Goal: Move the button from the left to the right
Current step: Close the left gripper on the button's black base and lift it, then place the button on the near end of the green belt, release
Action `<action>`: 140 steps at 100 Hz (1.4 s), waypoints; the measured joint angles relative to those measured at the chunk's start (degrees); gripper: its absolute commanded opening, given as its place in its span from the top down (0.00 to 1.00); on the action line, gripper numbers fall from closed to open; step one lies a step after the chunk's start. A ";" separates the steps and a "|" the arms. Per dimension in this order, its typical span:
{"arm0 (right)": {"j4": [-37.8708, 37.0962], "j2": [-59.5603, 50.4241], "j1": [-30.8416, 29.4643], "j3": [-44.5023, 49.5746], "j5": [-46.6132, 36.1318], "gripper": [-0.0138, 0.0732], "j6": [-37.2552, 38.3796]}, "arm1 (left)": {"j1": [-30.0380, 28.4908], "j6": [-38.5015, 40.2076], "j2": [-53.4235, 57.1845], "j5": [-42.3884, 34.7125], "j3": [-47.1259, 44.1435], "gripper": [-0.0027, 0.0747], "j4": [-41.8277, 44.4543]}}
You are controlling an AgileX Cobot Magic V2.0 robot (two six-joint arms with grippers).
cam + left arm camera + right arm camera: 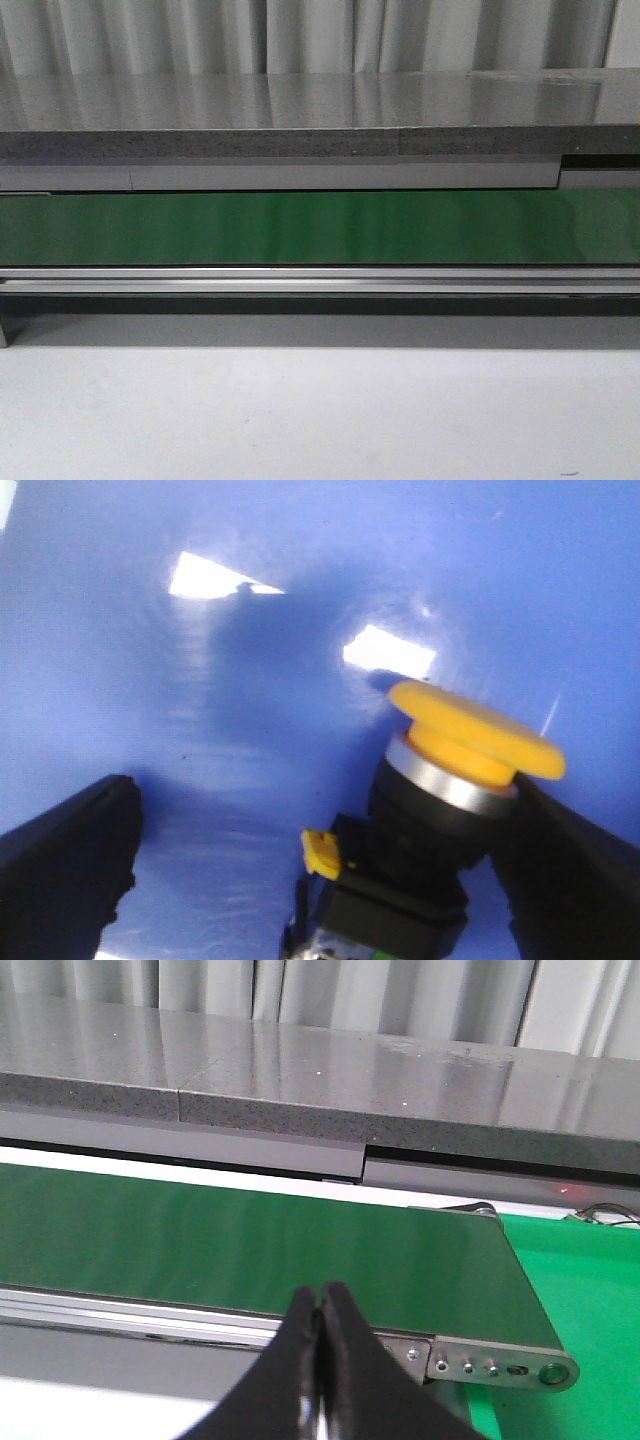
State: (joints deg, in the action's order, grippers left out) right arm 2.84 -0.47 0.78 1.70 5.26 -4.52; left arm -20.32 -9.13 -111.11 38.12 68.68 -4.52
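Observation:
The button (pixel 440 810) shows only in the left wrist view: a round yellow head (pixel 480 735) with a silver ring on a black blocky body that carries a small yellow tab. It lies tilted on a blue surface (pixel 250 680). My left gripper (pixel 322 805) is open, its jaws wide apart on either side of the button. One black finger (pixel 575 870) is right against the button's head; the other finger (pixel 65 865) is well away from it. My right gripper (pixel 320 1295) is shut and empty, pointing level in front of the near rail of the green conveyor belt (pixel 250 1240). Neither gripper nor the button shows in the front view.
The green belt (pixel 300 225) runs across the front view behind a metal rail (pixel 320 280), with a grey stone shelf (pixel 300 115) behind it and a white table (pixel 300 410) in front. The belt's end roller bracket (pixel 500 1368) and a green mat (pixel 590 1300) show in the right wrist view.

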 measured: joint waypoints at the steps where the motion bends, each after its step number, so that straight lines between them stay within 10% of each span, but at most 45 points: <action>1: 0.00 0.00 0.00 0.00 0.00 0.92 0.00 | 0.00 0.00 0.00 0.00 0.00 0.25 0.00; 38: 0.00 0.00 0.00 0.00 0.00 0.92 0.00 | 0.00 0.00 0.00 0.35 0.00 0.96 -1.07; 92: 0.00 0.00 0.00 0.00 0.00 0.92 0.00 | 1.01 -0.25 4.65 12.35 9.52 0.96 -2.82; 140: 0.00 0.00 0.00 0.00 0.00 0.92 0.00 | 14.62 -2.09 6.23 16.36 11.02 0.96 -3.25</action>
State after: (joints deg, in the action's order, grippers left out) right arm 2.84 -0.47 0.78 1.70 5.26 -4.52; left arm -5.70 -11.23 -104.88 54.48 79.70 -7.77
